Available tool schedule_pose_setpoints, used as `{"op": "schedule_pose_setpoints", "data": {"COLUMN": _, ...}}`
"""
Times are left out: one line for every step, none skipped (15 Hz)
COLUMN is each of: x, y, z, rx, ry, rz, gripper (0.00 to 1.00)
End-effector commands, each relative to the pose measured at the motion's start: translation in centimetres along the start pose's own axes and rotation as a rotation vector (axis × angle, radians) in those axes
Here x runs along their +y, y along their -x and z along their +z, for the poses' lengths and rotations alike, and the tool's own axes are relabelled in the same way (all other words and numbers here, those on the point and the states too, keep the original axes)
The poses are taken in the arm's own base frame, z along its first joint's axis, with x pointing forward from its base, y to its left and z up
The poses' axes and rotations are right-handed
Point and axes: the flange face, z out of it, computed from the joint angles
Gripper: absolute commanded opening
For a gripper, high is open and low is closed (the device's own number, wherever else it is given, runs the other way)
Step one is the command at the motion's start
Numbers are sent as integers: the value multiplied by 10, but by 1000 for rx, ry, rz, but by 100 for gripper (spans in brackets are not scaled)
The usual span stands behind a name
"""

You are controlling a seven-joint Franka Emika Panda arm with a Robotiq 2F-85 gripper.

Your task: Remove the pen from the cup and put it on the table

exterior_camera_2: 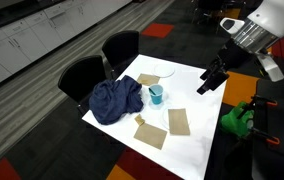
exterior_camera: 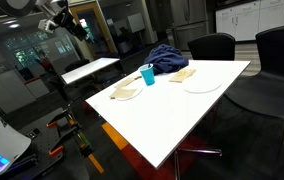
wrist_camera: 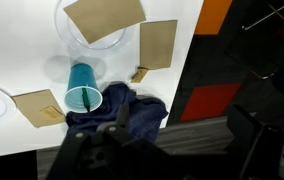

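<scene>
A teal cup [exterior_camera: 148, 74] stands near the middle of the white table [exterior_camera: 197, 105]. It also shows in an exterior view [exterior_camera_2: 156, 95] and in the wrist view [wrist_camera: 83, 86]. The pen shows in the cup in the wrist view. My gripper [exterior_camera_2: 212, 78] hangs high above the table's edge, well away from the cup, and holds nothing. It appears at the top left in an exterior view [exterior_camera: 78, 26]. In the wrist view its dark fingers [wrist_camera: 182, 140] stand apart at the bottom of the frame, open.
A crumpled blue cloth [exterior_camera_2: 115, 100] lies next to the cup. Brown paper napkins [exterior_camera_2: 177, 121] and plates [exterior_camera: 201, 84] are spread over the table. Black chairs [exterior_camera: 211, 46] stand at the far side. A green object [exterior_camera_2: 236, 120] sits on the floor beside the table.
</scene>
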Motion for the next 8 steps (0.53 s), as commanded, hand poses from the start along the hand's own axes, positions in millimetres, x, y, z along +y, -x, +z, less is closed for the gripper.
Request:
{"op": "schedule_pose_setpoints", "data": {"x": 19, "y": -30, "z": 26, "rx": 17, "ry": 37, "rz": 24, "gripper": 100}}
{"op": "schedule_pose_setpoints", "data": {"x": 25, "y": -36, "z": 33, "rx": 19, "ry": 48, "rz": 33, "gripper": 100}}
{"op": "schedule_pose_setpoints", "data": {"x": 31, "y": -42, "z": 40, "rx": 20, "ry": 58, "rz": 38, "gripper": 100}}
{"op": "schedule_pose_setpoints", "data": {"x": 36, "y": -47, "z": 47, "rx": 22, "ry": 69, "rz": 40, "gripper": 100}}
{"op": "schedule_pose_setpoints", "data": {"x": 42, "y": -52, "z": 55, "rx": 27, "ry": 81, "rz": 39, "gripper": 100}}
{"op": "schedule_pose_setpoints", "data": {"x": 46, "y": -56, "z": 62, "rx": 23, "ry": 84, "rz": 37, "gripper": 100}}
{"op": "schedule_pose_setpoints", "data": {"x": 51, "y": -60, "z": 70, "rx": 25, "ry": 92, "rz": 37, "gripper": 100}}
{"op": "schedule_pose_setpoints", "data": {"x": 54, "y": -63, "z": 77, "rx": 27, "ry": 93, "rz": 40, "gripper": 100}}
